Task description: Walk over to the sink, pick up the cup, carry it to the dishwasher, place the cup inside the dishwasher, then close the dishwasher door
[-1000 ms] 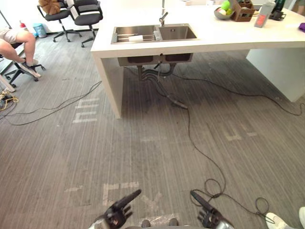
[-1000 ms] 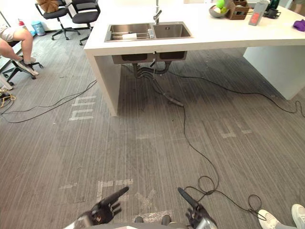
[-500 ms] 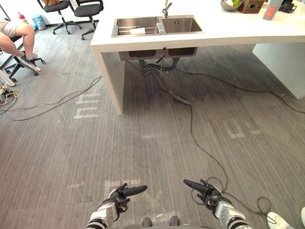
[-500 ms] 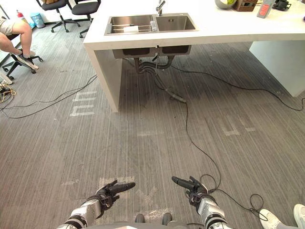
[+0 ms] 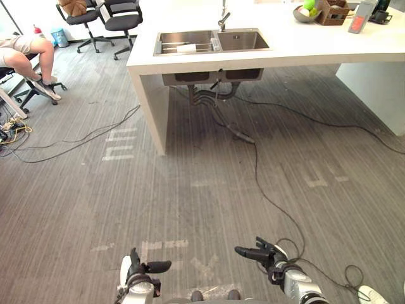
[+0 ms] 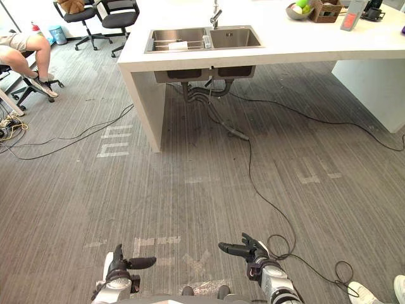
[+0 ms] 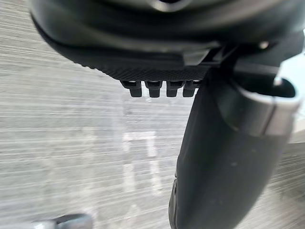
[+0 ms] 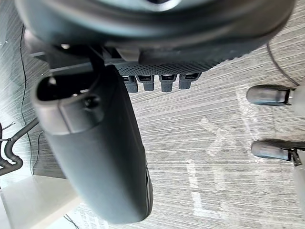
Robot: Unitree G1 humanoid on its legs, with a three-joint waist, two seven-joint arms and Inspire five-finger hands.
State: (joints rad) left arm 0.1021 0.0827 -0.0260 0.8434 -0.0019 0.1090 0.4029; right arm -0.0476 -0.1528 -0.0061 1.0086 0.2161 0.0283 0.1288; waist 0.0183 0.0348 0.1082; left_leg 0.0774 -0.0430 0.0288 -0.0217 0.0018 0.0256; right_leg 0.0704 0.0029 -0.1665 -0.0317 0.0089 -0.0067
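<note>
Grey striped floor all round, white bench well ahead, office chairs behind it. Double sink in the bench. Left hand and right hand hang low, fingers relaxed, empty. Cup is in the sink's left basin.

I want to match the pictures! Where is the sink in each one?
Left eye view: sink at the top, near the middle.
Right eye view: sink at the top, slightly further left.
Left wrist view: floor beyond the left hand.
Right wrist view: floor beyond the right hand.
Shared landmark: the faucet.
</note>
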